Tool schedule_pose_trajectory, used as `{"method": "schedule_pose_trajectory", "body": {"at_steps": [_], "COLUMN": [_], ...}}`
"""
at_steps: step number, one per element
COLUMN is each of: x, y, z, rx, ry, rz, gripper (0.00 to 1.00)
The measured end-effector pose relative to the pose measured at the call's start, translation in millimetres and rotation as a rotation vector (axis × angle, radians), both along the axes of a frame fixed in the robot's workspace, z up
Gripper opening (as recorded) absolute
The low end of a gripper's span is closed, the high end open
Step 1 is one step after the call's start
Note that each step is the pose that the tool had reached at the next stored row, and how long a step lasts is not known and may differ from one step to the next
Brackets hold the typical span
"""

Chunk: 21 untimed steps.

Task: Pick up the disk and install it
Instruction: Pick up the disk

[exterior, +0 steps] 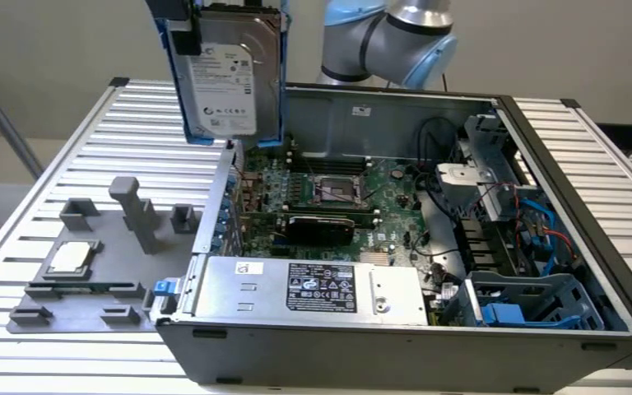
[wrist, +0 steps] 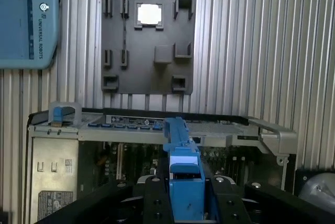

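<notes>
The disk [exterior: 226,78], a silver-grey hard drive with a white label in a bright blue frame, hangs upright in the air above the back left corner of the open computer case [exterior: 404,337]. My gripper [exterior: 226,10] is shut on its upper end, with black fingers [exterior: 184,29] on the frame's sides. In the wrist view the blue frame's edge [wrist: 183,171] runs out from between the black fingers [wrist: 154,203], above the case wall.
Inside the case are the motherboard [exterior: 327,193], a silver power-supply box [exterior: 305,288] and a blue drive cage [exterior: 536,304]. A grey fixture tray [exterior: 85,271] holding a small processor chip [exterior: 69,257] lies on the slatted table. A blue teach pendant [wrist: 26,20] lies nearby.
</notes>
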State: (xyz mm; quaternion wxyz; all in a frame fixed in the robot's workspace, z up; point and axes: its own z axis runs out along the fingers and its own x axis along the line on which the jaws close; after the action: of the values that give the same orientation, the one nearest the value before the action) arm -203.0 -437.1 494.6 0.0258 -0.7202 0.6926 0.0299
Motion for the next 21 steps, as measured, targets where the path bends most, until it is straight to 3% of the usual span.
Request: {"method": "schedule_pose_trajectory", "body": {"at_steps": [6,21], "x": [22.8,75.5], "y": [-11.0,-39.0], "z": [-0.1,-0.2], "rx": [0.0037,0.0106], "ry": [-0.0058,-0.0289], "rz": [0.0,0.0], "gripper": [0.0,0.0]}}
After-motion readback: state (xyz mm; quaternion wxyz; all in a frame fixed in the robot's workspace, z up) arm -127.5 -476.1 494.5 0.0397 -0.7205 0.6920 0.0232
